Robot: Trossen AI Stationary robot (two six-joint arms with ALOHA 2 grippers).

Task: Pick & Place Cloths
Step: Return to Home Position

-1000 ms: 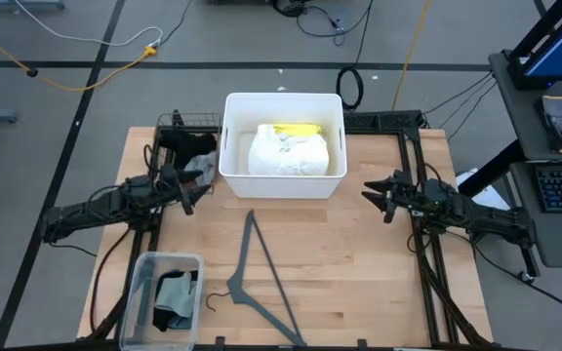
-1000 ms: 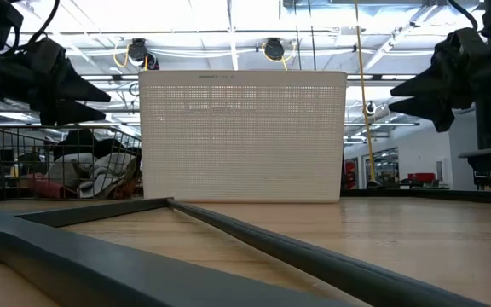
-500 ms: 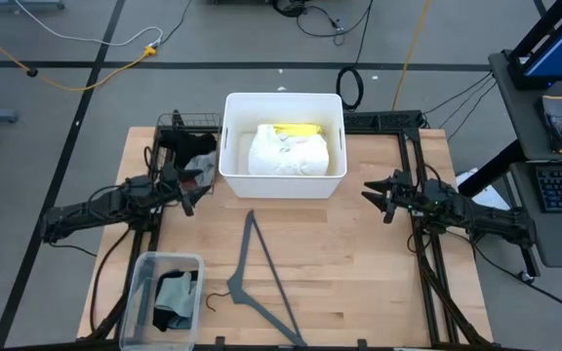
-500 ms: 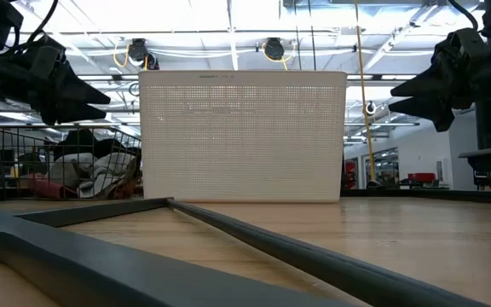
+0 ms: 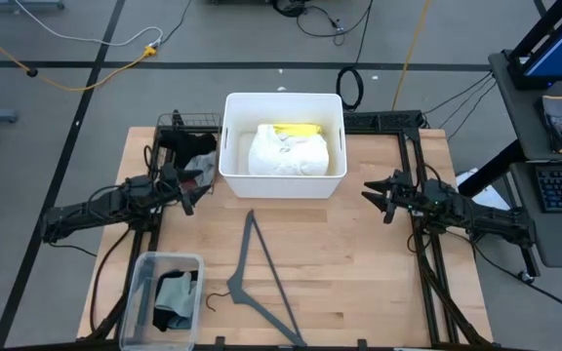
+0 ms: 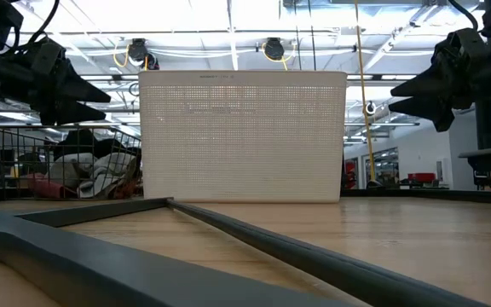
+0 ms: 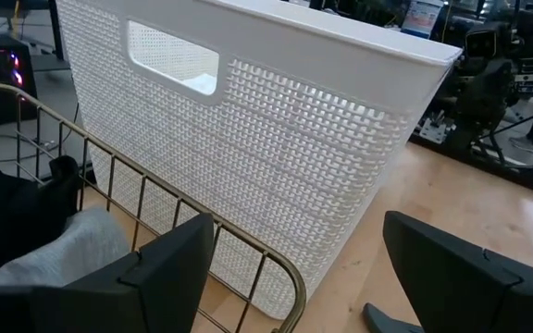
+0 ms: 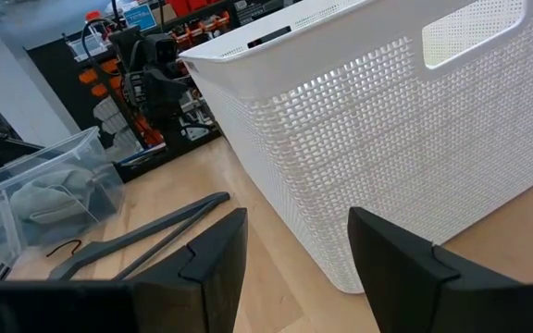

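Grey floor [image 5: 27, 146] with dark tape lines [image 5: 213, 65], bright ceiling lights [image 6: 228, 21] overhead.

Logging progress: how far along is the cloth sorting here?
Done: white cloth and yellow cloth lie in the white basket, other cloths in the wire basket. In hand: nothing; left gripper and right gripper hover open, empty. Left: no loose cloth on the table, only the hanger.

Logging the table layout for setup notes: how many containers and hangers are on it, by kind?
White plastic basket: 1
Wire basket: 1
Clear plastic bin: 1
Grey hanger: 1
Total: 4
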